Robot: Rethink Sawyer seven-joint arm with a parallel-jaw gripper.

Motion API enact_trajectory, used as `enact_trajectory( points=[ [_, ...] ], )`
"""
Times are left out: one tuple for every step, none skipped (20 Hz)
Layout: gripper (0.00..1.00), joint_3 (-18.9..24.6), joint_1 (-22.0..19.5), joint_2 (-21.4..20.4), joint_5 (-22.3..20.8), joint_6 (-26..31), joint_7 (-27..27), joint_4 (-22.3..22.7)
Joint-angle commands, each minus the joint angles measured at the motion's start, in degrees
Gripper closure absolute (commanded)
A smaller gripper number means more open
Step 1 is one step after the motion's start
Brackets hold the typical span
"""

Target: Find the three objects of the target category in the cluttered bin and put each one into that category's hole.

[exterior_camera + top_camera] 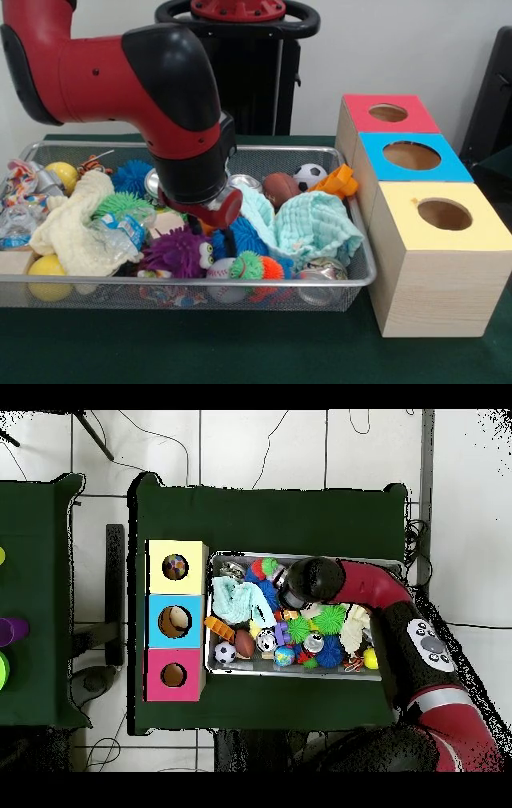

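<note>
Nearest the front camera, at lower right of the frame, stands the yellow-topped wooden box (436,272) with its round dark hole (444,214); the blue-topped box (412,156) and red-topped box (388,114) line up behind it. To their left the wire-mesh bin (352,280) spreads across the green table (240,352), packed with spiky rubber balls, small sports balls and cans. A cream knitted cloth (76,224) lies at the bin's left side, and a pale mint cloth (316,228) sits bunched at centre right, near the boxes. The red and black arm (128,72) reaches down from upper left, its gripper (228,240) dipped into the clutter at the bin's middle; whether its fingers are parted or closed I cannot tell. Only the overhead view looks into the holes: something coloured shows inside the yellow box's hole (175,567) and something pale inside the blue one. It also shows the mint cloth (236,599) at the bin's left end, beside the boxes.
</note>
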Motion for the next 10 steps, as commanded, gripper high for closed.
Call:
enact_trajectory(
  points=[
    [0.00,-1.9,1.9,2.3,-2.3,-4.4,0.1,2.7],
    [0.00,-2.0,2.2,2.3,-2.3,-4.0,0.0,2.4],
    [0.00,-2.2,2.3,2.2,-2.4,-4.1,0.1,2.6],
    [0.00,-2.5,2.6,2.0,-2.4,-4.4,0.5,2.7],
    [0.00,-2.7,2.8,2.0,-2.2,-4.4,0.8,2.7],
    [0.00,-2.9,2.9,2.0,-2.0,-4.3,1.1,2.6],
    [0.00,-3.0,3.0,2.1,-1.6,-4.2,1.4,2.6],
    [0.00,-3.1,2.8,1.9,-0.9,-4.0,1.9,3.3],
    [0.00,-3.0,2.4,2.0,0.1,-3.4,2.2,3.5],
    [0.00,-2.8,1.8,2.5,1.3,-2.2,2.1,3.0]
  ],
)
